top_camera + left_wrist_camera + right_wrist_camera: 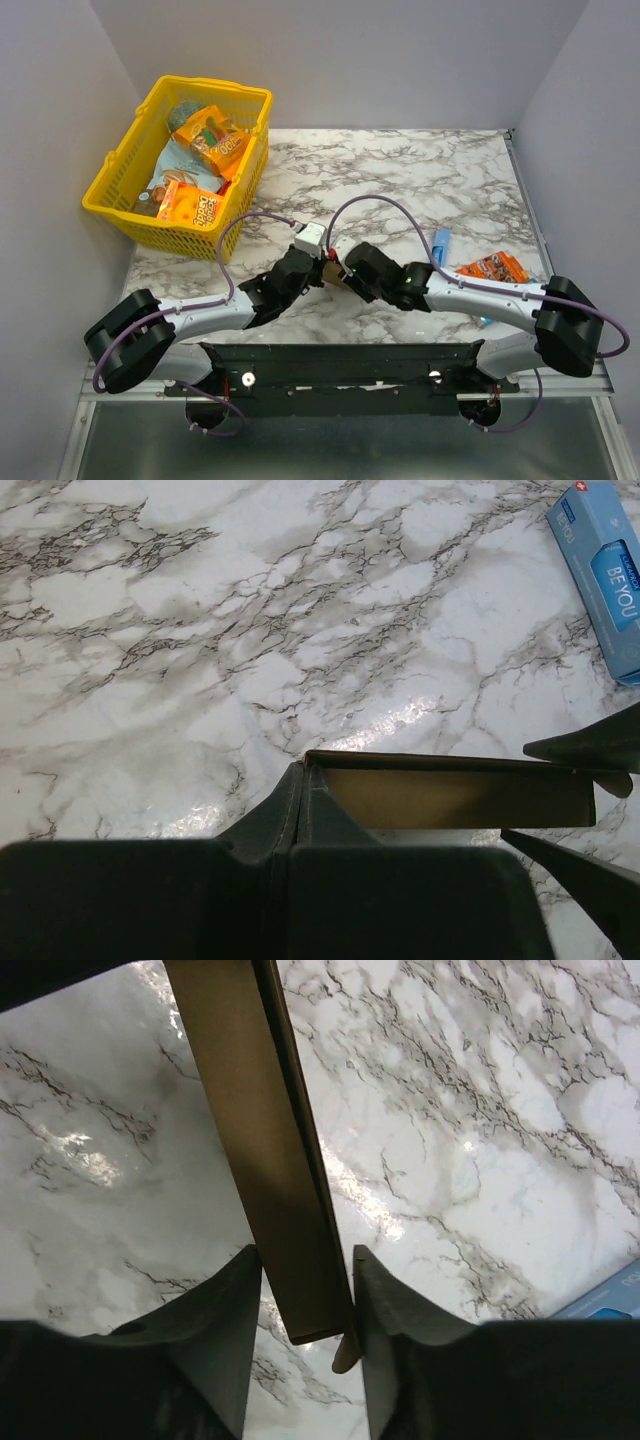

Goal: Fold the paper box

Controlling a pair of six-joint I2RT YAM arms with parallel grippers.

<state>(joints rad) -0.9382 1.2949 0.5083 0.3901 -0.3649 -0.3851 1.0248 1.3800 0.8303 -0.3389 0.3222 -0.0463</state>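
Observation:
The paper box (331, 272) is a flat brown cardboard piece held up off the marble table between my two grippers at the near centre. My left gripper (316, 262) is shut on one end of it. In the left wrist view the fingers (300, 790) pinch the box's left end, and the box (450, 795) runs off to the right. My right gripper (347, 268) is closing on the other end. In the right wrist view the box (260, 1140) runs up between the two fingers, and the gripper (306, 1252) closes on its sides, with a small flap showing by the right finger.
A yellow basket (120, 190) full of snack packets stands at the back left. A slim blue packet (440, 246) and an orange printed packet (492, 268) lie right of the grippers. The blue packet also shows in the left wrist view (605, 570). Walls close in three sides.

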